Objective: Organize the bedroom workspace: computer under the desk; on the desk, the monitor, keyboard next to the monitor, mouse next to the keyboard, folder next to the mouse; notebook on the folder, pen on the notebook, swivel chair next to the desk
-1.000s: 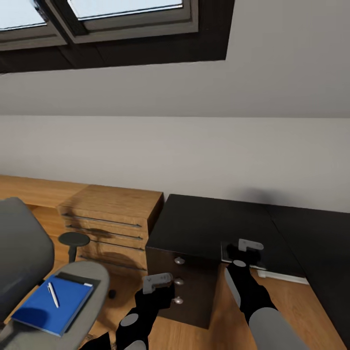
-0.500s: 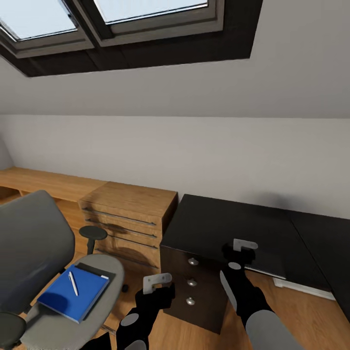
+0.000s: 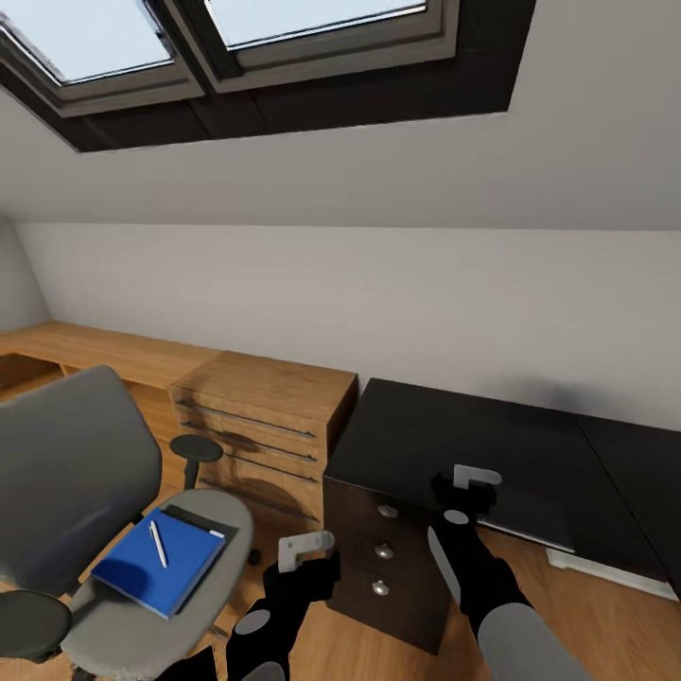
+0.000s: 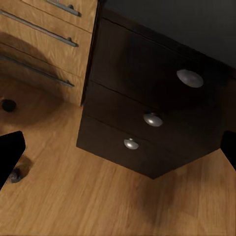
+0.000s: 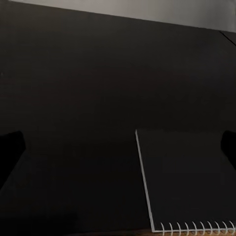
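Nearest the camera, both black arms reach forward: the left gripper (image 3: pixel 305 547) hangs over the wooden floor (image 3: pixel 378 653) in front of the dark drawer unit with round metal knobs (image 3: pixel 383 551), and the left wrist view shows its fingertips far apart at the picture's edges, so the jaws stand wide and hold nothing. The right gripper (image 3: pixel 473 478) hovers above the black worktop (image 3: pixel 445 435), also spread wide and empty, with its wrist camera looking down on a dark spiral-bound notebook (image 5: pixel 189 184) lying flat on that surface. Over on the left, the grey swivel chair (image 3: pixel 71 473) stands on the floor well apart from the worktop, and on its seat lies the blue folder (image 3: pixel 159 561) with a dark edge showing beneath it and a white pen (image 3: pixel 158 544) resting on top. Behind the chair sits a light wooden chest of drawers with long bar handles (image 3: pixel 260 426), a narrow gap away from the side of the black worktop. Further back runs the pale grey wall (image 3: pixel 378 293), and overhead a dark-framed skylight (image 3: pixel 255 47) lets in daylight.
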Robot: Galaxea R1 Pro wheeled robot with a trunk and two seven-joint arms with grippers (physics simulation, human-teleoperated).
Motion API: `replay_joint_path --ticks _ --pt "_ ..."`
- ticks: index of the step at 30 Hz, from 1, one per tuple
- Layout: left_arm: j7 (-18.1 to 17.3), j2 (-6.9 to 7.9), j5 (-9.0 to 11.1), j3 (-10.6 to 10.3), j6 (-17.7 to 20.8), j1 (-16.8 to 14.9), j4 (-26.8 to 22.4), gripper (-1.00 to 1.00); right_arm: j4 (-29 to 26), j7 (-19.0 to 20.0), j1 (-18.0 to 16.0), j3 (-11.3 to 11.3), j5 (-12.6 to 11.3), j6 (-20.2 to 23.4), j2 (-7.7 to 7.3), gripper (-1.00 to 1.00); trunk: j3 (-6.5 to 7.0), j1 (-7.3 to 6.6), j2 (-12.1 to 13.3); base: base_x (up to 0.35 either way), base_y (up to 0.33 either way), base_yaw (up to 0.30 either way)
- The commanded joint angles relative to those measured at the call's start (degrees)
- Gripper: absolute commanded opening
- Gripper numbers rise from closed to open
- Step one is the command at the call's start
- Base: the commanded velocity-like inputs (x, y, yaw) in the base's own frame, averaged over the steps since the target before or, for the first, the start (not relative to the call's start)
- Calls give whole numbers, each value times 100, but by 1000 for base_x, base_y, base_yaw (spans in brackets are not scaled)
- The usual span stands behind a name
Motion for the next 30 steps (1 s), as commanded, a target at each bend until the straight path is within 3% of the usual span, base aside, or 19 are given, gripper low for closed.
replay_joint_path --ticks 1,20,30 --pt "32 0 6 -13 33 -10 -7 100 -7 -4 -2 -19 60 44 7 100 -7 0 -4 0 0 263" --pt "41 -7 -2 -21 33 -8 -7 100 4 20 22 -8 61 44 14 100 -7 0 -4 0 0 275" --pt "47 59 -13 42 29 -8 -24 100 107 36 42 314 53 44 15 100 -7 0 -4 0 0 278"
